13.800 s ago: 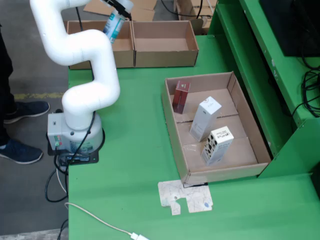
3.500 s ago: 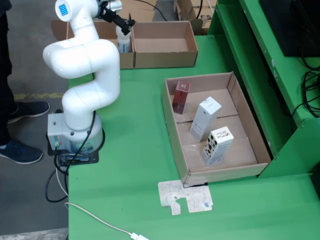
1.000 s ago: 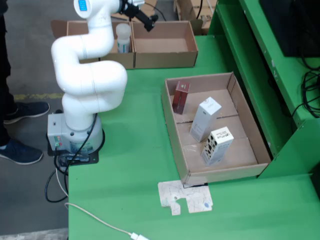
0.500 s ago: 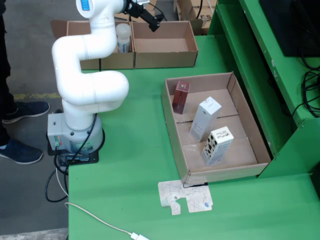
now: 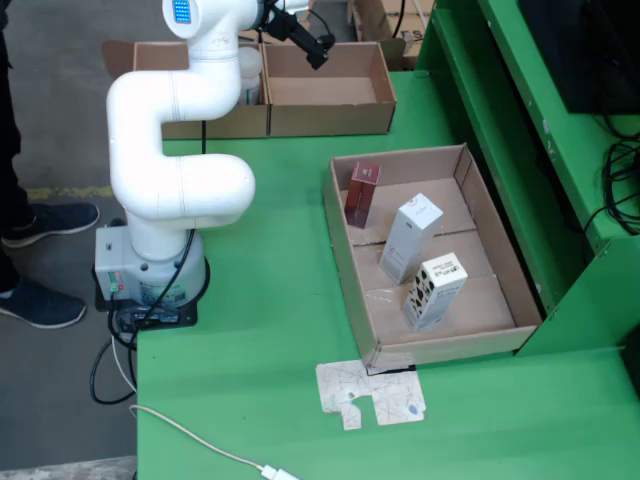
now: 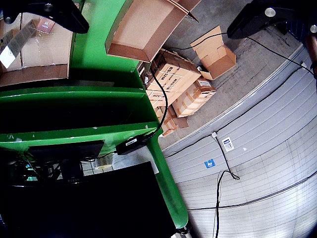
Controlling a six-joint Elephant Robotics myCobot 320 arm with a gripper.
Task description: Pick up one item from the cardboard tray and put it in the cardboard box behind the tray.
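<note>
The cardboard tray [image 5: 520, 290] on the green table holds a dark red carton [image 5: 361, 193], a tall white carton [image 5: 410, 237] and a white carton with black print [image 5: 434, 290], all standing. Behind it are two open cardboard boxes side by side. A white bottle with a blue label [image 5: 247, 75] stands in the left box [image 5: 215, 118], partly hidden by the arm. My gripper [image 5: 315, 48] hovers above the right box [image 5: 330, 112], near its left wall. In the wrist view the gripper [image 6: 157, 29] is open, its black fingers [image 6: 54, 12] spread wide with nothing between them.
The white arm's base [image 5: 150, 270] stands at the table's left edge. A flat cardboard scrap [image 5: 370, 393] lies in front of the tray and a white cable [image 5: 200, 445] runs along the front. Green framing [image 5: 500, 110] rises on the right. A person's shoes [image 5: 45, 300] show at the far left.
The bottle was carried to the left box and let go. Over the last second the empty gripper moved slightly right and toward the front, over the right box.
</note>
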